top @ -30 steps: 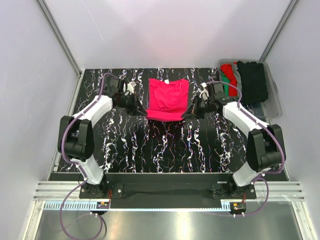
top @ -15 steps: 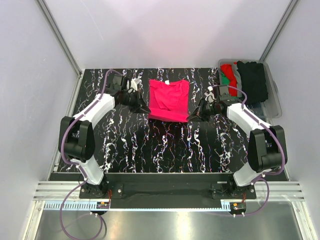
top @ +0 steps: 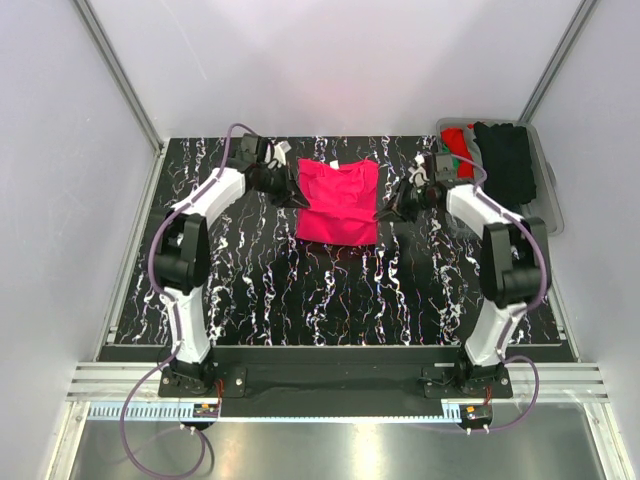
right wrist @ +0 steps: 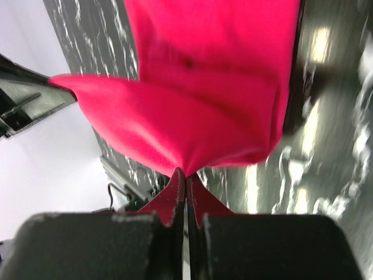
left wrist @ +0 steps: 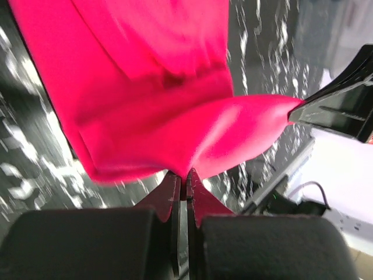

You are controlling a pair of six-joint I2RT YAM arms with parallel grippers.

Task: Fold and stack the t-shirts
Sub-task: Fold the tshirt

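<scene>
The pinkish-red t-shirt (top: 338,205) lies partly folded at the middle of the table's (top: 300,300) far edge. Our left gripper (left wrist: 185,175) and right gripper (right wrist: 186,175) are each clenched on a corner of its lifted hem. We judge this fold half done. The shirts (top: 503,160) in the bin (top: 548,195) at the far right corner are left to fold, and nothing is stacked.

One camera hangs high above the near edge of the table (top: 300,300), looking down over all of it. The wrist cameras sit just behind the left gripper (left wrist: 184,174) and the right gripper (right wrist: 186,174), seen at bottom centre, looking along them, very near. All three views share the pink shirt (top: 338,200).
</scene>
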